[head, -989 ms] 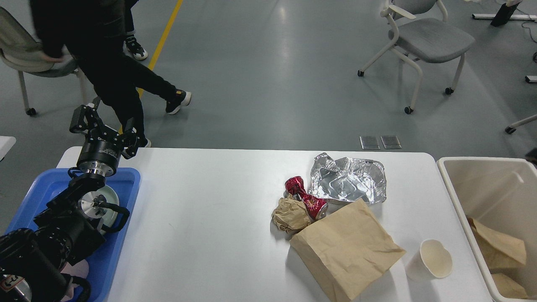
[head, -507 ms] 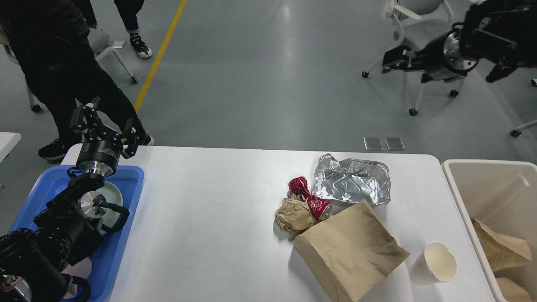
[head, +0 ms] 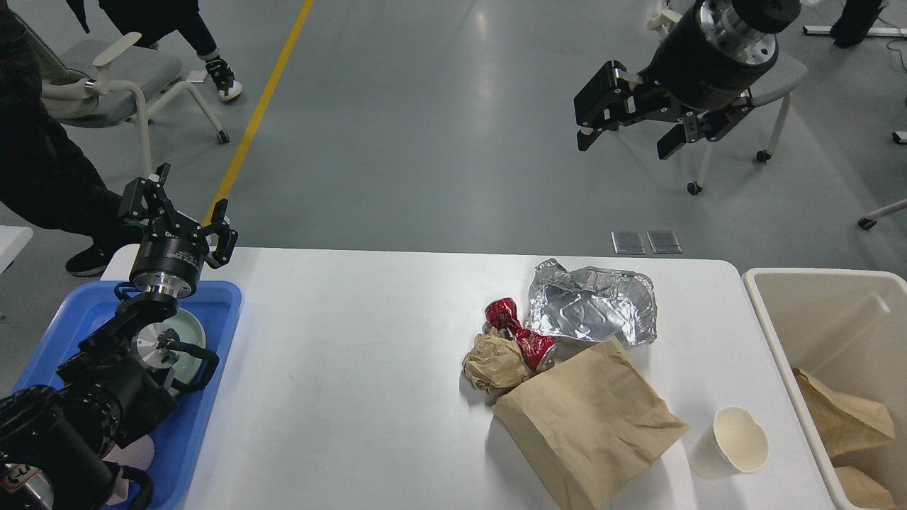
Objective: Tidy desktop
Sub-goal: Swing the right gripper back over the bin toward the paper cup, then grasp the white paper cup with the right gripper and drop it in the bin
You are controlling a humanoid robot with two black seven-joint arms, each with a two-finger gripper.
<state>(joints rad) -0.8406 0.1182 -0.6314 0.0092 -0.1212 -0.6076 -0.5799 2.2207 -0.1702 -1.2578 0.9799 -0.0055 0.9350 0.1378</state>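
Observation:
The white desktop [head: 340, 368] carries litter on its right half: crumpled silver foil [head: 592, 304], a crushed red can [head: 521, 333], a brown paper ball [head: 492, 363], a flat brown paper bag [head: 588, 421] and a white paper cup [head: 737, 440] lying near the front right. My left gripper [head: 177, 209] stands open and empty above the far end of the blue tray. High over the floor beyond the desktop's far right, my right gripper [head: 627, 131] hangs open and empty, well above the foil.
A blue tray [head: 205, 418] with a pale green dish [head: 186, 340] sits at the left edge. A beige bin [head: 822, 333] holding brown paper stands at the right. Chairs [head: 120, 78] and a person [head: 42, 177] are on the floor behind.
My right arm has swung in from the upper right, leftward and nearer, its gripper now open over the floor behind the desktop. The person at the left walked further left. The left arm stayed put.

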